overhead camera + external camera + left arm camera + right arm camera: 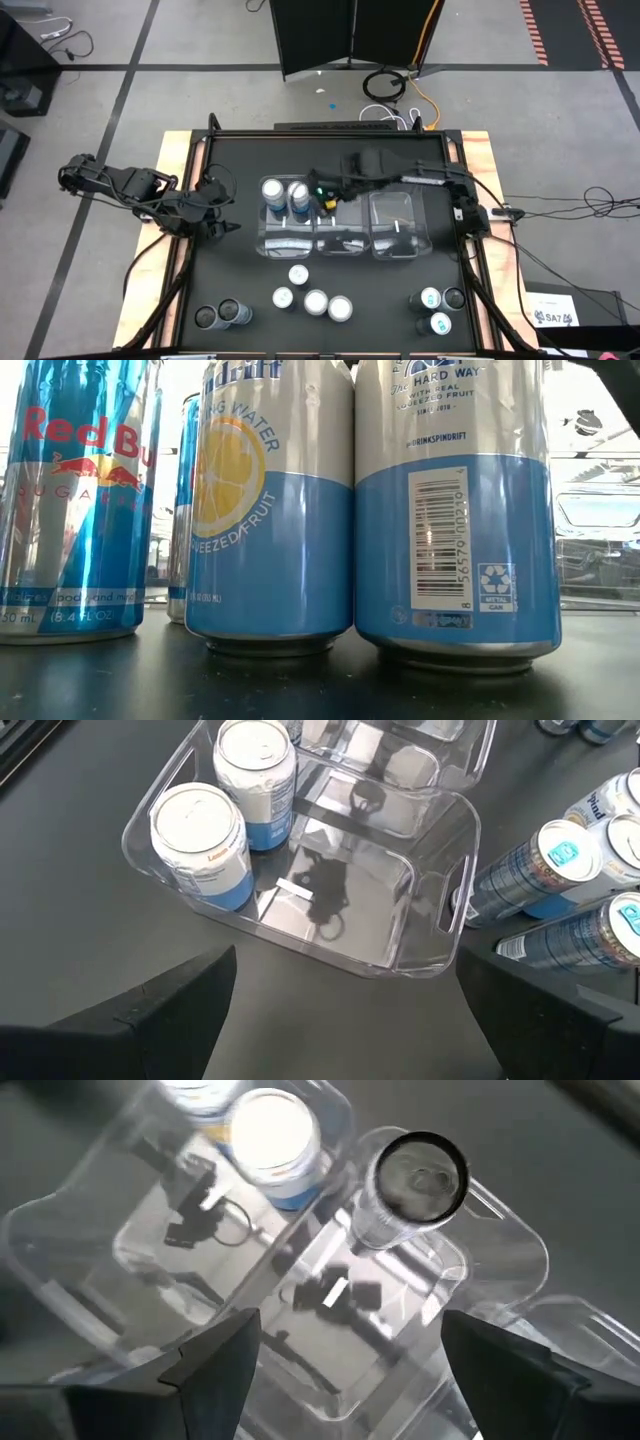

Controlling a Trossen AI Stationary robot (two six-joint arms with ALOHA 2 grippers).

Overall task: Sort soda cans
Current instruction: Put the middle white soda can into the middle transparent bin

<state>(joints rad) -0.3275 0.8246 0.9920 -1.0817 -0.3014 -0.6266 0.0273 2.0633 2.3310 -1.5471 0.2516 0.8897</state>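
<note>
Nearest the front edge of the dark surface (pixel 240 260), the unsorted soda cans are waiting in three loose groups. Two dark cans (pixel 220 315) are standing at the front left, four pale-topped cans (pixel 312 296) in the middle, and three more cans (pixel 438 306) at the front right. They are probably grouped this way so each kind can be picked in turn. In the low view a Red Bull can (pixel 75 510) and two blue-and-silver Spindrift cans (pixel 270 510) are filling the picture, upright and side by side.

Behind them, three clear bins are lying in a row across the middle, each apparently meant for one kind of can. The left bin (pixel 300 935) is holding two upright white-topped cans with blue sides (pixel 225 815), packed into one end so that room is left for more. The middle bin (pixel 500 1250) is holding one dark-rimmed can (pixel 415 1180), upright near its wall. The right bin (pixel 400 228) is not showing any can.

The right end effector (pixel 345 1360) is hovering over the middle bin with its fingers spread, gripping nothing; the dark-rimmed can is standing clear of them. I judge a drop-off there is just finishing. The left end effector (pixel 345 1010) is waiting beside the left bin, fingers spread wide and touching nothing
</note>
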